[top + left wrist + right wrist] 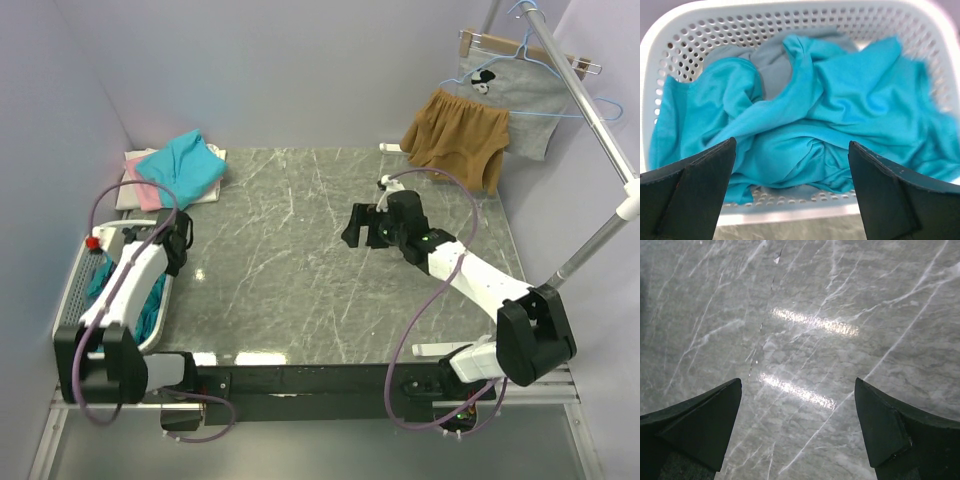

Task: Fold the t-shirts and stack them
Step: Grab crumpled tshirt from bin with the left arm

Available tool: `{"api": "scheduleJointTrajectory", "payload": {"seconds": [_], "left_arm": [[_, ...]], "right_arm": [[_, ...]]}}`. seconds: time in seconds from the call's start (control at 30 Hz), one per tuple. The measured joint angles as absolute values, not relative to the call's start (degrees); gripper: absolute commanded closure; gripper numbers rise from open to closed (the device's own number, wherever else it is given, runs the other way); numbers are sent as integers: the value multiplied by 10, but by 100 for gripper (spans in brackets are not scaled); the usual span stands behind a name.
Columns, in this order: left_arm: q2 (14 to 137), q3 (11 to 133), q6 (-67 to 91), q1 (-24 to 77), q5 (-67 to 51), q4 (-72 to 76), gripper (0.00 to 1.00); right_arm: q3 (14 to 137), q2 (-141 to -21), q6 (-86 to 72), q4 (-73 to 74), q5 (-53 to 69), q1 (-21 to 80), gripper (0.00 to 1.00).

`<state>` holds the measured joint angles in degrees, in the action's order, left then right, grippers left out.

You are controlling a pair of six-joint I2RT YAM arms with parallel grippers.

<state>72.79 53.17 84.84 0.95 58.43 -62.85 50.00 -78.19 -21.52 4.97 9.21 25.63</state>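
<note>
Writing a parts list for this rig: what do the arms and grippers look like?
Left arm and right arm: white links, bulky black joints, each trailing a looping purple cable. The right shows small green lights. Left gripper and right gripper have dark wedge-shaped fingers.

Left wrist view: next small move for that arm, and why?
Probably lower the left tool and close on the bunched teal shirt in the white basket: the jaws stand open, holding nothing, and that heap sits directly ahead between them.
</note>
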Motion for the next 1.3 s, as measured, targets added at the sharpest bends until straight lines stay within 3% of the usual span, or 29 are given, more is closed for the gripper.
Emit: {"api": "scheduleJointTrajectory", "payload": {"seconds": [0.23, 0.63, 0.7, 0.73, 0.77, 0.8, 0.83, 1.13, 1.3], "left_arm": [[618, 530, 882, 10, 584, -663, 0], [627, 464, 920, 9, 571, -666, 3], [624, 456, 926, 9, 567, -664, 17], [621, 453, 926, 9, 566, -658, 38], [613, 446, 921, 9, 564, -643, 52], [603, 439, 909, 8, 561, -628, 94], [596, 434, 904, 7, 559, -620, 99], [539, 410, 714, 4, 505, -468, 99], [481, 447, 560, 5, 406, -372, 99]], "right_arm": [[534, -816, -203, 79, 75, 287, 0], [539, -820, -196, 88, 44, 299, 0], [539, -820, -196, 88, 40, 299, 0], [539, -820, -196, 88, 38, 299, 0], [539, -820, -196, 88, 36, 299, 0], [539, -820, -196, 88, 34, 299, 0], [539, -819, -196, 88, 32, 299, 0], [519, -775, -192, 86, -3, 299, 0], [507, -750, -190, 75, -29, 299, 0]]}}
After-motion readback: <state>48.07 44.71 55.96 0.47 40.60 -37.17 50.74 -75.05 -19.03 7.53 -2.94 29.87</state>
